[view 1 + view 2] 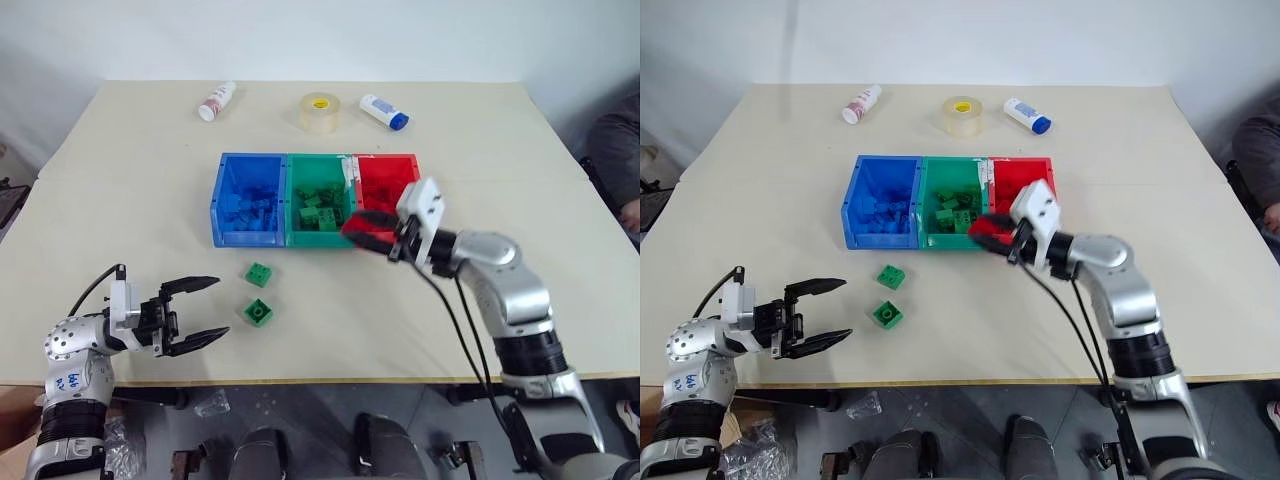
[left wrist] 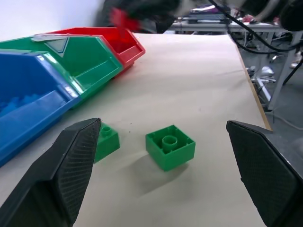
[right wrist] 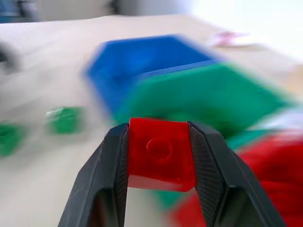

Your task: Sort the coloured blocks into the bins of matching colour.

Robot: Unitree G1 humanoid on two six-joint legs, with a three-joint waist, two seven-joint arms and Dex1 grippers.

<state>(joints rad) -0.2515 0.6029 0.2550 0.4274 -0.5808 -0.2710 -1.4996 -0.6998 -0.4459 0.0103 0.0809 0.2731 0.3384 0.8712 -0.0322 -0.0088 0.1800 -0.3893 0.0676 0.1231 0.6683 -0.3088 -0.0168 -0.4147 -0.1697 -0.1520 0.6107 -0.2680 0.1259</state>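
Note:
The three joined bins stand mid-table: blue (image 1: 248, 236), green (image 1: 318, 238) and red (image 1: 385, 180); the blue and green ones hold several blocks. My right gripper (image 3: 158, 126) is shut on a red block (image 3: 161, 153), raised just in front of where the green and red bins meet. Two green blocks (image 1: 259, 274) (image 1: 258, 312) lie on the table in front of the blue bin. My left gripper (image 1: 222, 306) is open at table height, just left of them, pointing at the nearer green block (image 2: 170, 146).
A tape roll (image 1: 320, 111) and two small white bottles (image 1: 216, 101) (image 1: 384, 111) lie at the table's far side. A person (image 1: 620, 150) sits at the right edge. The table's front edge runs close under my left gripper.

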